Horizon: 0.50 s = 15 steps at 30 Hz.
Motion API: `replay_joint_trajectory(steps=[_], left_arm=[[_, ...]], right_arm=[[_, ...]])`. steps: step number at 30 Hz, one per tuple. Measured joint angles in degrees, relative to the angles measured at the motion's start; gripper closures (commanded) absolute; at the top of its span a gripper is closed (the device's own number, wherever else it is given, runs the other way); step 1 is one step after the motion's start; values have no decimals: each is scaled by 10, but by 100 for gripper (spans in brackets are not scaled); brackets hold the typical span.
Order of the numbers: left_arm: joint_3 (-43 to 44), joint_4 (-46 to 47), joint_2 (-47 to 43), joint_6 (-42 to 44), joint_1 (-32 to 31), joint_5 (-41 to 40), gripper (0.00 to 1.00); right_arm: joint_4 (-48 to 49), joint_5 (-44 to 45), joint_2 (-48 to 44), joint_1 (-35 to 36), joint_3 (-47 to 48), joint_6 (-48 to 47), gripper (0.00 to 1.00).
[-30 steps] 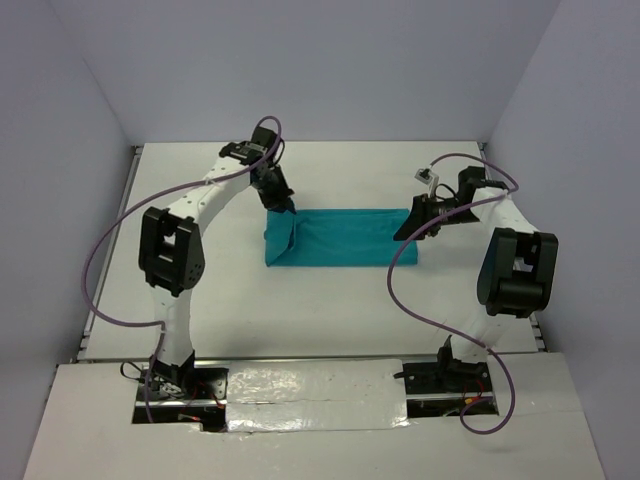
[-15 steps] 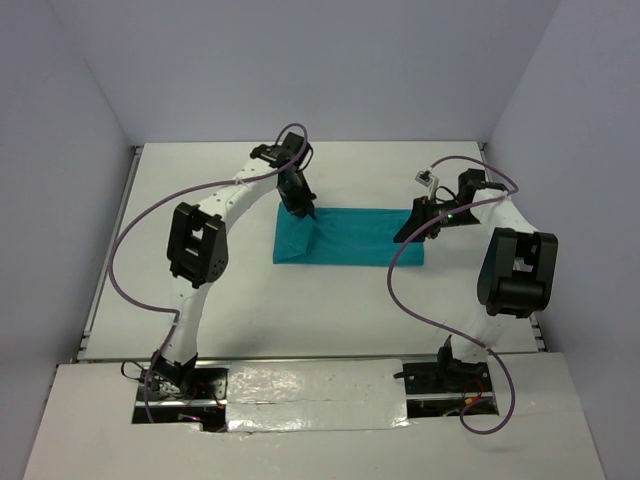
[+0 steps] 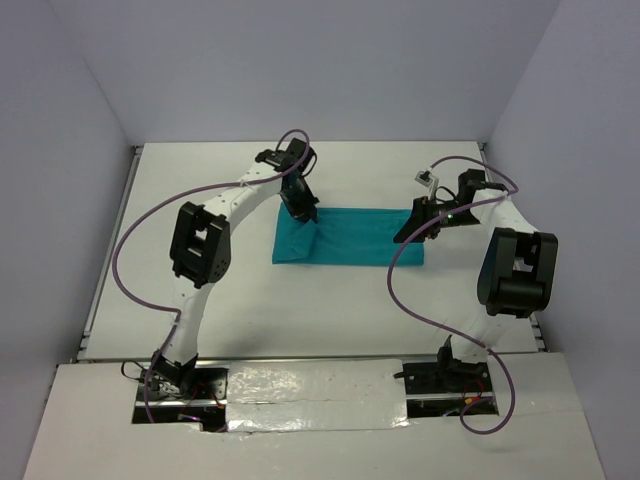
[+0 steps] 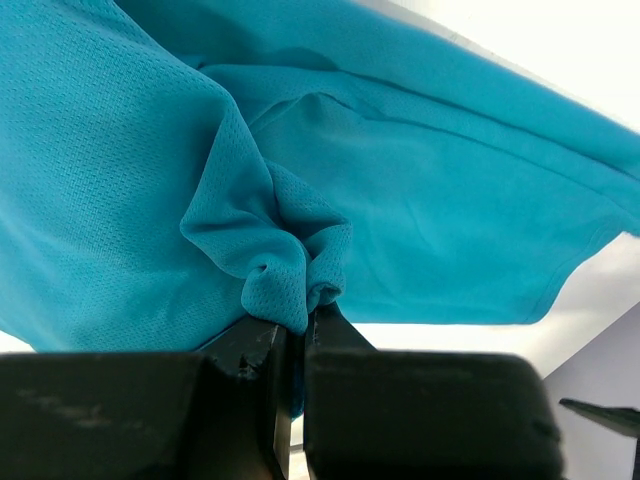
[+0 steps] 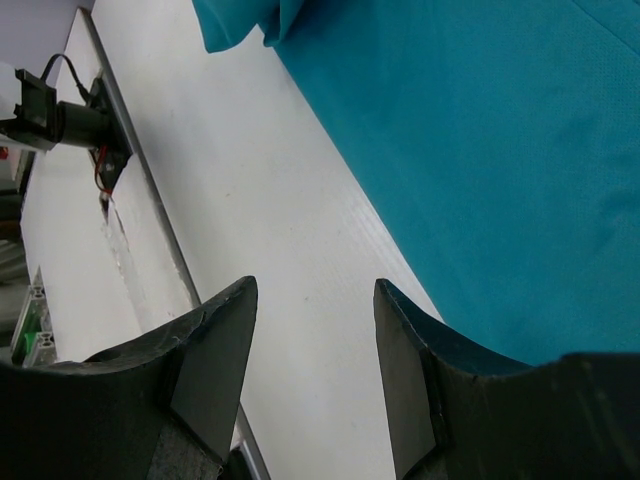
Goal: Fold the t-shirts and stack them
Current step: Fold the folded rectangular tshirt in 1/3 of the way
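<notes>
Teal t-shirt [image 3: 360,238] lies as a long folded strip on the table [image 3: 330,300], from the left gripper [image 4: 300,325] across to the right gripper [image 5: 315,298]. The left gripper is pinched tight on a bunch of cloth, likely to pull that end over for a fold. The right gripper's fingers are spread with nothing between them, right by the other end; no box or basket shows.

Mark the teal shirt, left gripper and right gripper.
teal shirt [image 3: 365,238], top external view, middle of its cloth.
left gripper [image 4: 298,322], left wrist view, between its pinching fingertips.
right gripper [image 5: 315,290], right wrist view, between its open fingertips.
</notes>
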Motion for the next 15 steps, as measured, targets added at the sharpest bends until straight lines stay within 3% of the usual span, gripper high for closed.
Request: replay_joint_trajectory(steps=[15], left_arm=[[-9, 38, 18, -55, 0, 3, 100]], right_arm=[[0, 0, 0, 0, -8, -6, 42]])
